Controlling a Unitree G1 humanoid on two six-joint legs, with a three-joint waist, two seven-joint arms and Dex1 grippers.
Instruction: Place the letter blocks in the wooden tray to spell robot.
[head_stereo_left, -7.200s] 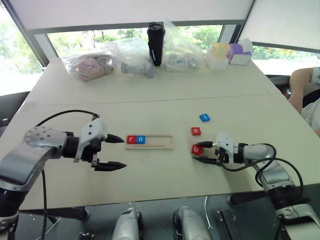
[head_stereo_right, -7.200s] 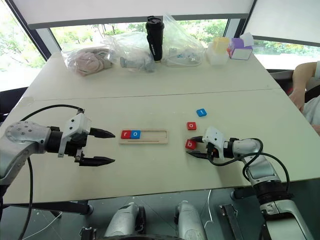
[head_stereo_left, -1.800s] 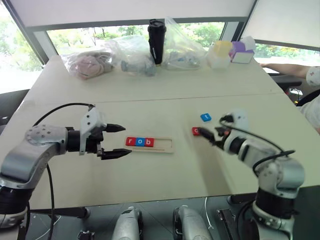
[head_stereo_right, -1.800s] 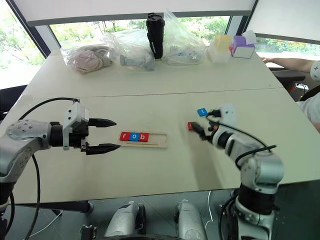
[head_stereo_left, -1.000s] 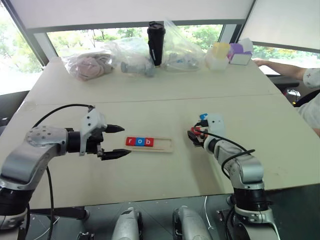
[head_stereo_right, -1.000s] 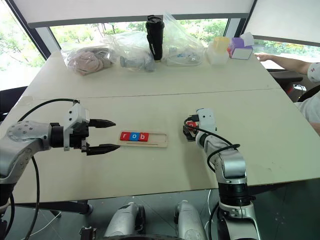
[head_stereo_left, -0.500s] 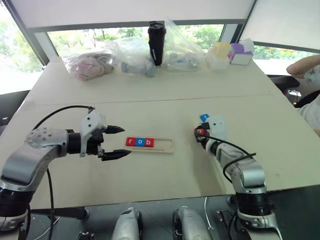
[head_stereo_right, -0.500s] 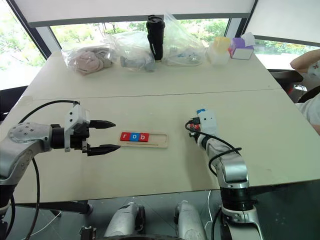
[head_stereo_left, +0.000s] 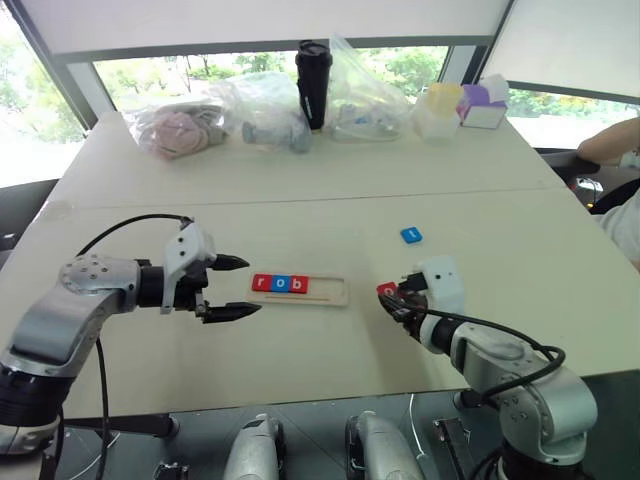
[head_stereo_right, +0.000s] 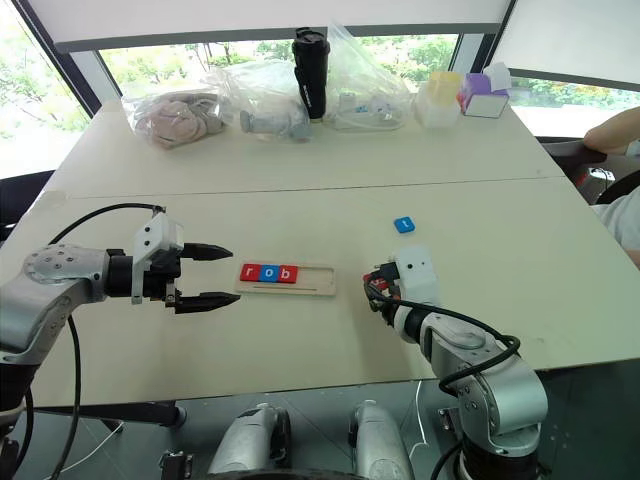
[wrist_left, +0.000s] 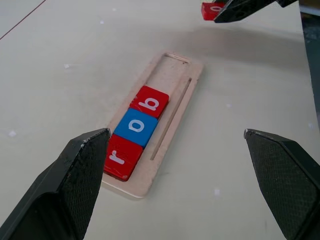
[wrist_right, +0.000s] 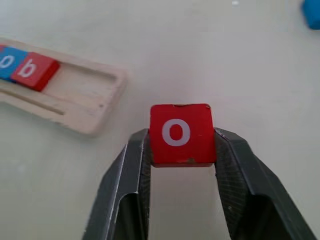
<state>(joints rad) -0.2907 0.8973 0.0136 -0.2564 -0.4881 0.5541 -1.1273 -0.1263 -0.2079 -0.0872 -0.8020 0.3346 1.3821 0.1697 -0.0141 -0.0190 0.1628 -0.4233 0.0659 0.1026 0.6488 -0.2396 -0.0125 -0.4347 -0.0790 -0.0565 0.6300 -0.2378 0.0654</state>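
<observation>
Your red "o" block (wrist_right: 181, 134) sits pinched between the right gripper (wrist_right: 181, 150) fingers, lifted off the table (head_stereo_left: 300, 200), at three o'clock from the wooden tray (head_stereo_left: 300, 288). That tray holds r, o, b at its left end. The blue block (head_stereo_left: 411, 235) lies at one o'clock. Your left gripper (head_stereo_left: 233, 286) hangs wide at nine o'clock, holding nothing.

Along the far edge of the pale tabletop (head_stereo_left: 300, 200) stands a row of odds and ends; a clear plastic bag (head_stereo_left: 178, 130) holding something pinkish sits at the left; beside it another clear bag (head_stereo_left: 268, 115) with grey pieces; a tall black tumbler (head_stereo_left: 311, 86) stands upright between the bags; a third clear bag (head_stereo_left: 362, 100) lies to its right; further right a yellow box (head_stereo_left: 437, 112) and a purple box (head_stereo_left: 483, 103) sit side by side; a person's arm (head_stereo_left: 607, 143) shows at the right edge.
</observation>
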